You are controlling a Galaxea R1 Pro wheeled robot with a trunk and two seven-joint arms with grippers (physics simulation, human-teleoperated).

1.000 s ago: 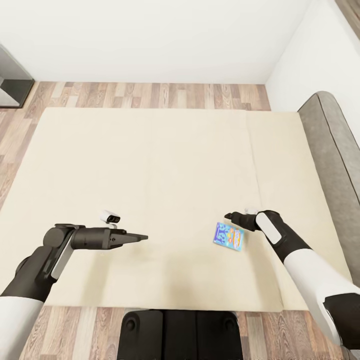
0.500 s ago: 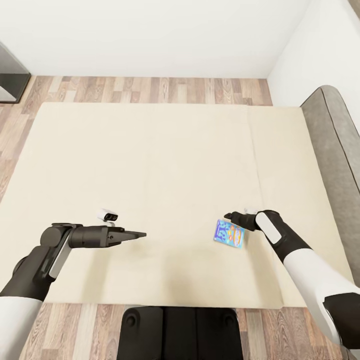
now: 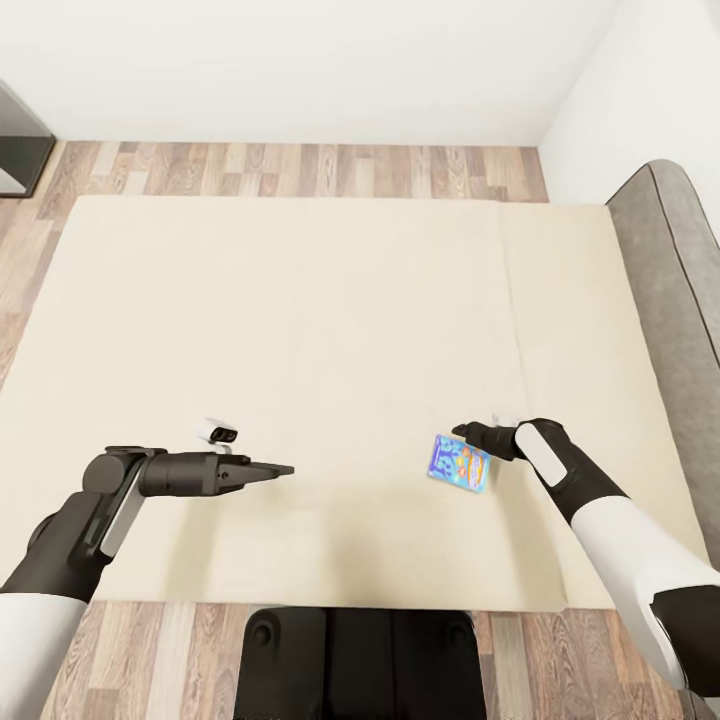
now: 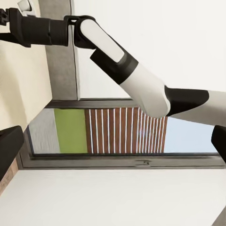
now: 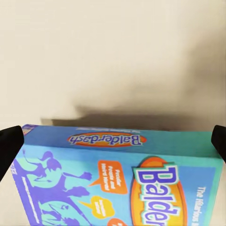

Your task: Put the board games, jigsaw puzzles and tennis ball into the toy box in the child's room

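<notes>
A blue board game box (image 3: 459,464) printed "Balderdash" hangs at my right gripper (image 3: 466,434), which is shut on its edge above a cream bed (image 3: 300,300). In the right wrist view the box (image 5: 117,179) spans the gap between both fingertips of the right gripper (image 5: 113,141). My left gripper (image 3: 288,468) points to the right over the bed, level with the box and well apart from it. In the left wrist view its fingertips sit at the two edges of the picture with nothing between them, so the left gripper (image 4: 113,146) is open. The toy box, puzzles and tennis ball are out of view.
Wood floor (image 3: 300,168) borders the bed in front of a white wall. A grey upholstered piece (image 3: 680,300) runs along the right side. Dark furniture (image 3: 15,150) stands at the far left. My base (image 3: 360,660) sits at the bed's near edge. The left wrist view faces a window (image 4: 117,127).
The whole picture has shifted: the bed and floor slid up in the frame and the grey piece moved right, so the camera moved. Both arms keep their pose, box still held.
</notes>
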